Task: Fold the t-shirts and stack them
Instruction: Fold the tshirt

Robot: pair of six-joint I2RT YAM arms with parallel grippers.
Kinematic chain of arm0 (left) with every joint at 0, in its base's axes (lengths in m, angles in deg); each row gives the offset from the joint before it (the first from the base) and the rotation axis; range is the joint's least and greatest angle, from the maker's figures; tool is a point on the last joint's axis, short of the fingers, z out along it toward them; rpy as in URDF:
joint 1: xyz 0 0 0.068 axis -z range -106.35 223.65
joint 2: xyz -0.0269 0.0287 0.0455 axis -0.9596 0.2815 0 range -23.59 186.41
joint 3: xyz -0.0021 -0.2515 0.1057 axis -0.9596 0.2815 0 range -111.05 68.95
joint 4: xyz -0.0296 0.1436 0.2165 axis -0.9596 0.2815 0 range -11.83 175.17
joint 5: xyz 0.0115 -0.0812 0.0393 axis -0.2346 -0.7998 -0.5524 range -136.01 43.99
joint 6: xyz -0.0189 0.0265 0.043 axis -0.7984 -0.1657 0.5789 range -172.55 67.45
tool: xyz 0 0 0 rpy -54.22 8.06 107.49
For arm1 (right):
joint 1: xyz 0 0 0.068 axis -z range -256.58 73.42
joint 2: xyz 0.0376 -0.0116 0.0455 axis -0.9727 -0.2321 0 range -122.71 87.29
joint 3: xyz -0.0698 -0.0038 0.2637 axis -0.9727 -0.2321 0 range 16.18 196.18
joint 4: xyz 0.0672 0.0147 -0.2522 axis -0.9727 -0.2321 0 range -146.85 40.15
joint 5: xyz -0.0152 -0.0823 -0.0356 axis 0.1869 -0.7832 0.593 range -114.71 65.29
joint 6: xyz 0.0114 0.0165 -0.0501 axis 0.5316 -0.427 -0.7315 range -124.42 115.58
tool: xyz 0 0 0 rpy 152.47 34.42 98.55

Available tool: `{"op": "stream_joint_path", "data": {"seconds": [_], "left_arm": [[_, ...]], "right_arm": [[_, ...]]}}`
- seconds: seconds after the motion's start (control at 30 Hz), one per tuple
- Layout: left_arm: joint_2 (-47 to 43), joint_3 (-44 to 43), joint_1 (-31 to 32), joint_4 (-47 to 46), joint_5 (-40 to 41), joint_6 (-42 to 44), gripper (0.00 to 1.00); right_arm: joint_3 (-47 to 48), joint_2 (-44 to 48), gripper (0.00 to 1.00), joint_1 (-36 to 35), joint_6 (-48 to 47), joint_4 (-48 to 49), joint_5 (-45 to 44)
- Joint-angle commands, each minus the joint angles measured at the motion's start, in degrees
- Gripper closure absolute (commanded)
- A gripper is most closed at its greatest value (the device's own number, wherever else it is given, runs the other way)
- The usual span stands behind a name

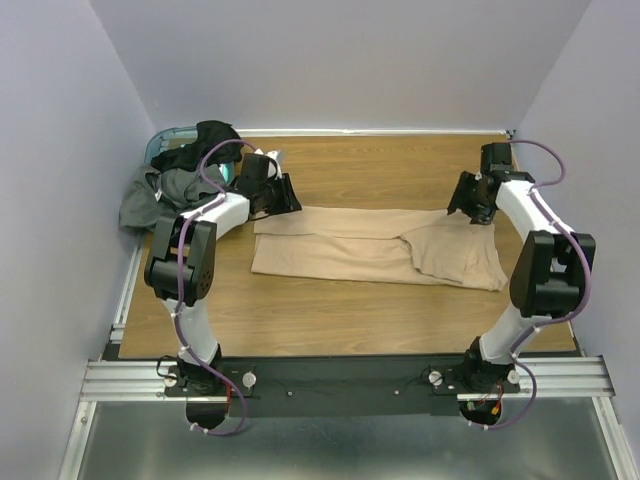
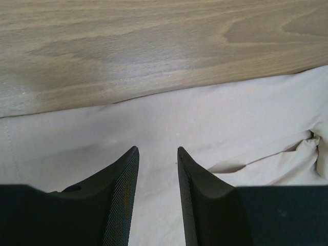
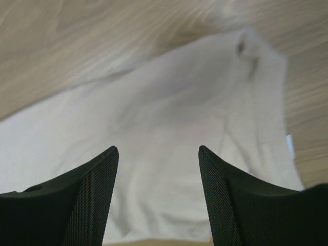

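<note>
One tan t-shirt (image 1: 350, 245) lies flat across the middle of the wooden table, folded into a long band with a sleeve flap at its right end. My left gripper (image 1: 288, 196) hangs at the shirt's far left corner. In the left wrist view the gripper (image 2: 157, 151) is open by a narrow gap, with tan cloth (image 2: 205, 118) under it and nothing between the fingers. My right gripper (image 1: 462, 206) is at the far right corner. It (image 3: 157, 149) stands wide open above the tan cloth (image 3: 169, 102), holding nothing. Dark grey (image 1: 155, 198) and black (image 1: 212, 135) t-shirts are heaped at the far left.
A teal basket (image 1: 165, 135) sits in the far left corner under the dark heap, which spills over the table's left edge. Pale walls close in the left, right and far sides. A metal rail (image 1: 350, 375) carries the arm bases along the near edge.
</note>
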Motion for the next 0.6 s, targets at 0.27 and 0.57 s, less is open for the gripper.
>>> {"op": "stream_joint_path", "data": {"seconds": [0.27, 0.57], "left_arm": [[4.9, 0.2, 0.1, -0.9, -0.1, 0.3, 0.56], [5.0, 1.9, 0.1, -0.7, 0.4, 0.8, 0.56]], "right_arm": [[8.3, -11.7, 0.29, 10.6, -1.3, 12.5, -3.0], [7.7, -13.7, 0.41, 12.2, -1.3, 14.2, -0.5]]}}
